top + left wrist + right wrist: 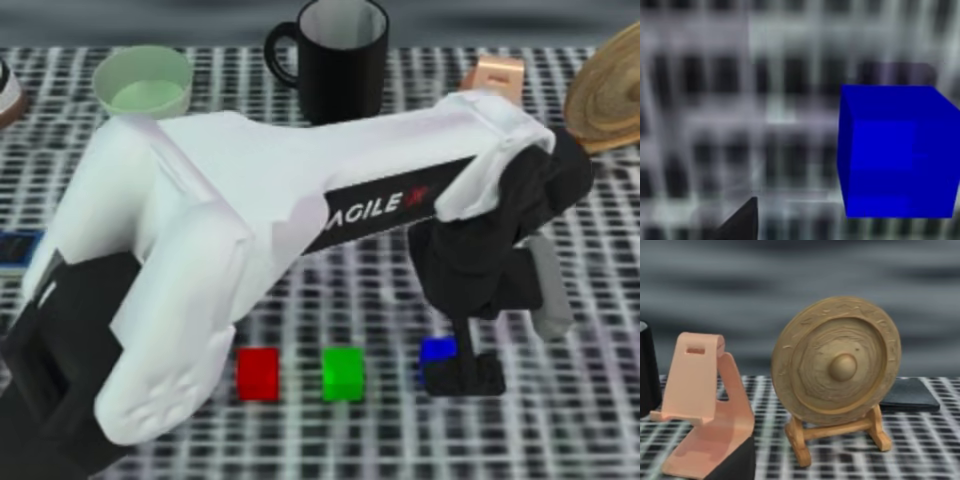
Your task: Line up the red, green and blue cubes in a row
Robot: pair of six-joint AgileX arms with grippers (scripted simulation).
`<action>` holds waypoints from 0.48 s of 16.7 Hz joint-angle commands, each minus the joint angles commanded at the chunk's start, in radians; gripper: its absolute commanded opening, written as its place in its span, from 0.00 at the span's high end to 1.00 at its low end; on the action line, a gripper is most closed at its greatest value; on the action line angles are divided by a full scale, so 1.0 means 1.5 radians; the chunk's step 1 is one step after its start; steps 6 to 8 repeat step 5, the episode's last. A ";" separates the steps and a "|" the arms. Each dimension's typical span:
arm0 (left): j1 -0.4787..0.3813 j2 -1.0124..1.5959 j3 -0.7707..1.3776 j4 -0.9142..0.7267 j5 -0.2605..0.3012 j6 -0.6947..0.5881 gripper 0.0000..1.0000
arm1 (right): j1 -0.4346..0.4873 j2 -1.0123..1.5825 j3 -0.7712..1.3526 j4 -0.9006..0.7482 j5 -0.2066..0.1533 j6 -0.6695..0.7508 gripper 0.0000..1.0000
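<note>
The left arm [250, 230] is reaching across the worktop [580, 400], its hand [462, 375] standing open beside the blue cube [436, 350], right of the green cube [343, 372].

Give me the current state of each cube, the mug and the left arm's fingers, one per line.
red cube: flat on the table, free.
green cube: flat on the table, beside the red one, apart from it.
blue cube: on the table, right of green, at the left gripper.
black mug: upright.
Left fingers: grip unclear.
</note>
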 joint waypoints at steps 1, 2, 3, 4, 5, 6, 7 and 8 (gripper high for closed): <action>0.001 -0.005 0.021 -0.030 0.000 0.001 0.00 | 0.000 0.000 0.000 0.000 0.000 0.000 0.00; 0.002 -0.010 0.040 -0.054 0.000 0.001 0.00 | 0.000 0.000 0.000 0.000 0.000 0.000 0.00; 0.004 -0.014 0.056 -0.071 0.000 0.001 0.00 | 0.000 0.000 0.000 0.000 0.000 0.000 0.00; 0.005 -0.018 0.065 -0.080 0.000 0.001 0.00 | 0.000 0.000 0.000 0.000 0.000 0.000 0.00; 0.005 -0.019 0.068 -0.083 0.000 0.001 0.00 | 0.000 0.000 0.000 0.000 0.000 0.000 0.00; 0.005 -0.019 0.068 -0.083 0.000 0.001 0.00 | 0.000 0.000 0.000 0.000 0.000 0.000 0.00; 0.005 -0.019 0.068 -0.083 0.000 0.001 0.00 | 0.000 0.000 0.000 0.000 0.000 0.000 0.00; 0.005 -0.019 0.068 -0.083 0.000 0.001 0.00 | 0.000 0.000 0.000 0.000 0.000 0.000 0.00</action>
